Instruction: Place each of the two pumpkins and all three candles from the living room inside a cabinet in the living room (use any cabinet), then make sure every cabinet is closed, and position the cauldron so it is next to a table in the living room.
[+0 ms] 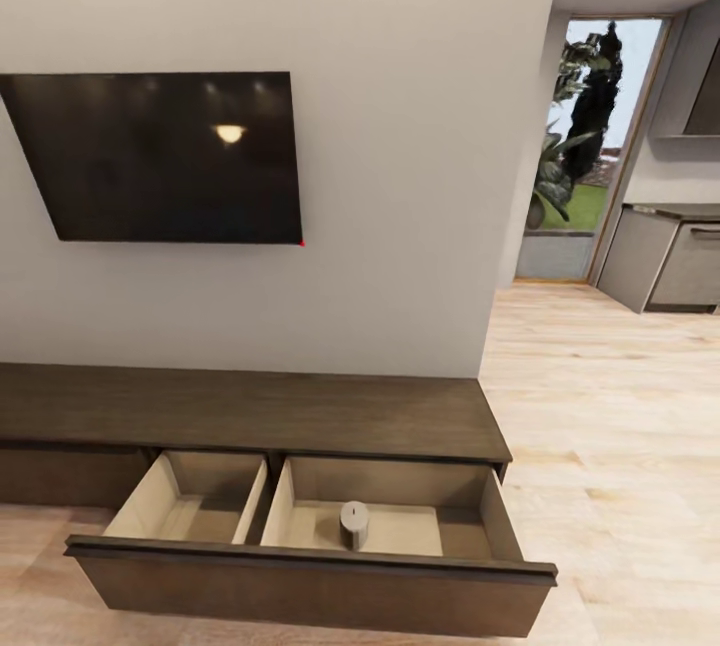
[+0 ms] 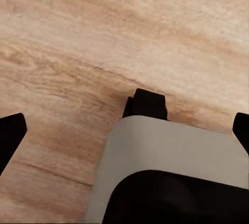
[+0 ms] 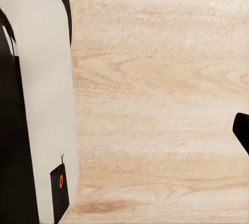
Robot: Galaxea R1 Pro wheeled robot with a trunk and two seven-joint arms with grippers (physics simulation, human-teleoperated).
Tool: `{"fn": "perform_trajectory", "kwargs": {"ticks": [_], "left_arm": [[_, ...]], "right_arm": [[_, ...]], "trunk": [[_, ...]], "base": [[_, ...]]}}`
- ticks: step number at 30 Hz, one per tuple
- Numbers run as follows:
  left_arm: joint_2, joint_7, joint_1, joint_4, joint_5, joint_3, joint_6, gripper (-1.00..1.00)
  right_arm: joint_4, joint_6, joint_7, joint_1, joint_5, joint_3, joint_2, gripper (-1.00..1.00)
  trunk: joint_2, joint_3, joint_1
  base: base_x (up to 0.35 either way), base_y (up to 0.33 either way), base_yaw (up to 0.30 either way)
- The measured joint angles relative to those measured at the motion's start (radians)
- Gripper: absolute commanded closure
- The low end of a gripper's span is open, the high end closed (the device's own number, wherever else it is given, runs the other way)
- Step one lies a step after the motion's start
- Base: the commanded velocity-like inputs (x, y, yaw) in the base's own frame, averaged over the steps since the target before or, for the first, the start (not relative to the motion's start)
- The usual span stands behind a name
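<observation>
We see the television (image 1: 165, 158) on the wall at the left; under it runs the long dark cabinet (image 1: 250, 411), its wide drawer (image 1: 310, 586) pulled out over the floor, front edge nearest us; one candle (image 1: 353, 523) stands upright in the right compartment, the left compartment beside it; to the right, pale wood floor (image 1: 600, 426) opens toward a glass door. Our left gripper (image 2: 124, 130) hangs over the planks, fingertips (image 2: 10, 130) wide apart; of the right gripper we see one fingertip (image 3: 241, 128), so we cannot tell its spread.
</observation>
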Motion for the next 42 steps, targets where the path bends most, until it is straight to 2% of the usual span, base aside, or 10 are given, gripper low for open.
{"fn": "perform_trajectory", "kwargs": {"ticks": [2, 6, 10, 29, 32, 34, 36, 37, 40, 42], "left_arm": [[0.002, -0.013, 0.020, 0.000, -0.002, 0.000, -0.011, -1.00], [0.007, -0.086, 0.092, 0.000, -0.008, -0.001, -0.062, -1.00], [0.029, -0.118, 0.142, -0.001, -0.011, 0.000, -0.127, -1.00], [0.023, -0.129, 0.156, -0.021, -0.024, -0.001, -0.159, -1.00], [0.029, -0.130, 0.156, -0.060, -0.017, 0.002, -0.142, -1.00], [0.043, -0.127, 0.156, -0.133, -0.011, 0.006, -0.102, -1.00], [0.065, -0.111, 0.156, -0.235, 0.011, 0.009, -0.026, -1.00], [0.078, -0.088, 0.156, -0.311, 0.034, 0.021, 0.040, -1.00], [0.091, -0.021, 0.156, -0.445, 0.086, 0.052, 0.145, -1.00], [0.093, 0.022, 0.156, -0.505, 0.113, 0.068, 0.176, -1.00]], "right_arm": [[0.000, -0.008, 0.000, 0.000, 0.000, 0.000, 0.001, -1.00], [-0.001, -0.036, -0.001, 0.000, 0.000, 0.000, -0.001, -1.00], [-0.001, -0.060, -0.002, 0.000, -0.003, 0.000, -0.006, -1.00], [-0.010, -0.167, -0.014, -0.002, -0.014, -0.008, -0.006, -1.00], [-0.012, -0.171, -0.023, -0.002, -0.029, -0.008, -0.008, -1.00], [-0.018, -0.169, -0.046, -0.003, -0.050, -0.010, -0.009, -1.00], [-0.036, -0.166, -0.092, -0.004, -0.069, -0.012, -0.009, -1.00], [-0.065, -0.163, -0.131, -0.004, -0.077, -0.013, -0.007, -1.00], [-0.139, -0.143, -0.223, -0.004, -0.084, -0.013, 0.000, -1.00], [-0.186, -0.110, -0.274, -0.004, -0.084, -0.013, 0.003, -1.00]], "trunk": [[0.014, 0.006, -0.008], [0.028, 0.013, -0.015], [0.028, 0.013, -0.015], [0.028, 0.013, -0.015], [0.028, 0.011, -0.015], [0.028, 0.010, -0.015], [0.028, 0.009, -0.015], [0.028, 0.009, -0.015], [0.028, 0.006, -0.015], [0.028, 0.005, -0.015]], "base": [[0.000, 0.000, 0.000], [0.000, 0.000, 0.000], [0.000, 0.000, 0.000], [0.000, 0.000, 0.014], [0.000, 0.000, 0.187], [0.000, 0.000, 0.228], [0.000, 0.000, 0.244], [0.000, 0.000, 0.250], [0.000, 0.000, 0.255], [0.000, 0.000, 0.258]]}}
